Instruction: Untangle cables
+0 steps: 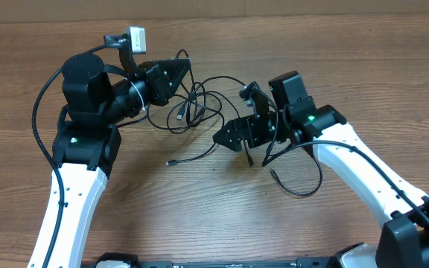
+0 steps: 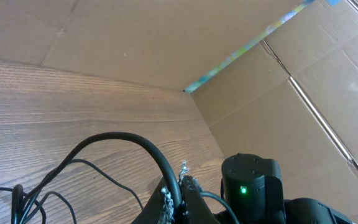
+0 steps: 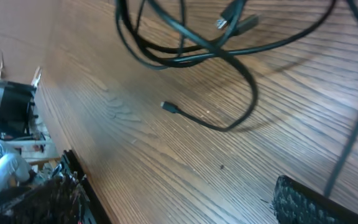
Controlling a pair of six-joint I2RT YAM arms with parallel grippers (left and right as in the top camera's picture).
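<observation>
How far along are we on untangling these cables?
Done: little. One plug end lies free on the table, but the cables cross in a knot between the two hands. In hand: the left hand is shut, apparently on a strand at the knot's edge; the right hand hangs open, empty. Left: separating every cord.
</observation>
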